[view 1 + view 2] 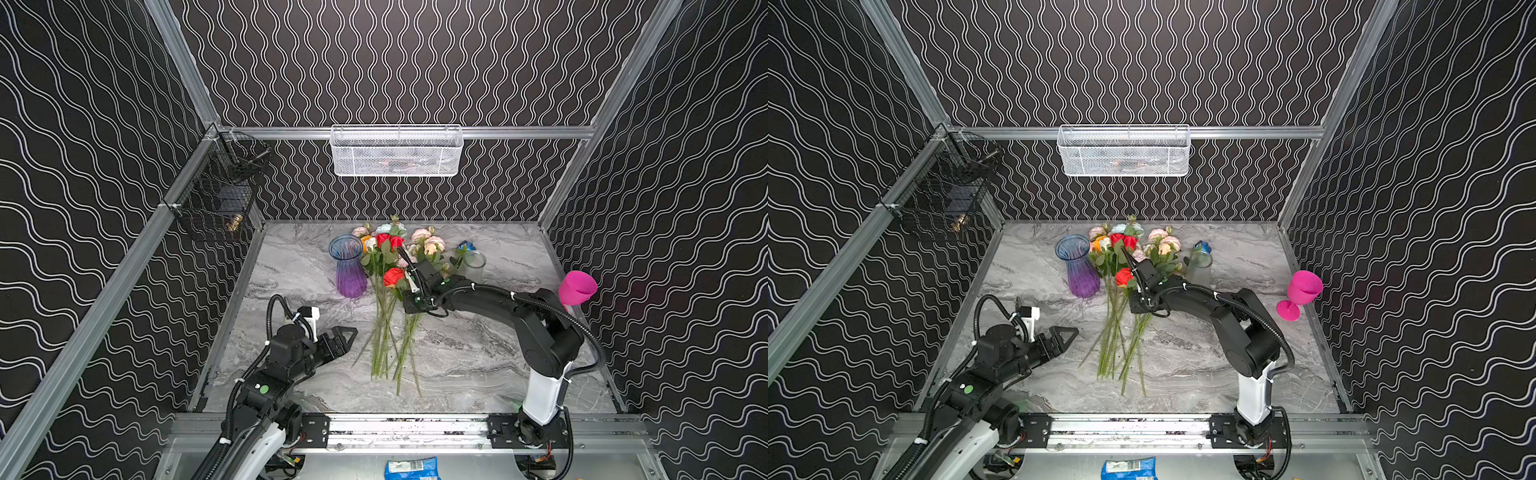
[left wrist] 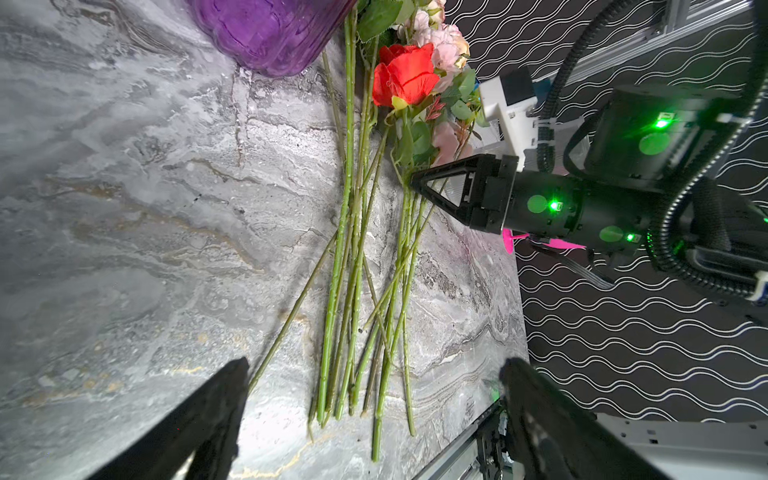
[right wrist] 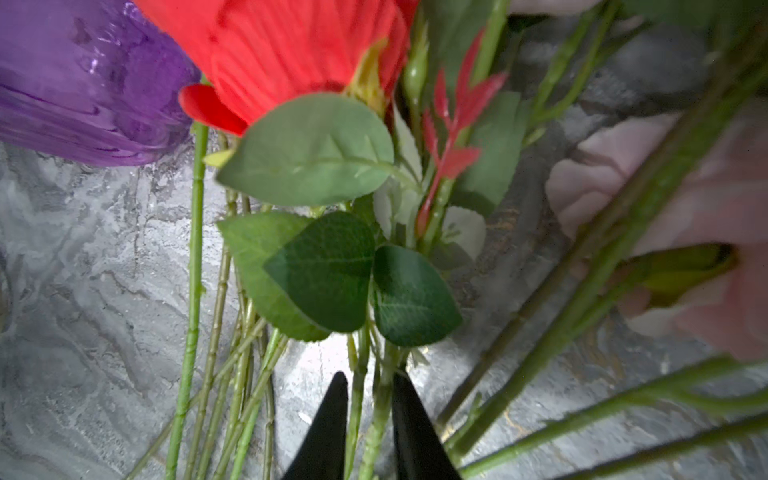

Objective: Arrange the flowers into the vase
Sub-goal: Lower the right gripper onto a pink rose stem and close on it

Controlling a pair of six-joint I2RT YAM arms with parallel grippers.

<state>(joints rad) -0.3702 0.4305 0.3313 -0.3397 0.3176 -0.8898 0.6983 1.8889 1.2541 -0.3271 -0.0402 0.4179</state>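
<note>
The table (image 1: pixel 291 266) is grey marble, with black wavy walls (image 1: pixel 83 166) on three sides. The purple vase (image 1: pixel 349 266) stands upright near the back wall. The flowers (image 1: pixel 384 328) lie flat just right of the vase, with their stems running to the front edge. The right gripper (image 3: pixel 368 395) is narrow and has two green stems between its fingers beside the vase. The left gripper (image 1: pixel 340 340) is wide and holds nothing, in front of the vase. There is open table left of the vase.

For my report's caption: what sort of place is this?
Probably a robot test booth, not a home: an aluminium frame holds patterned walls around a marbled table, with a left arm and right arm on a rail.
</note>
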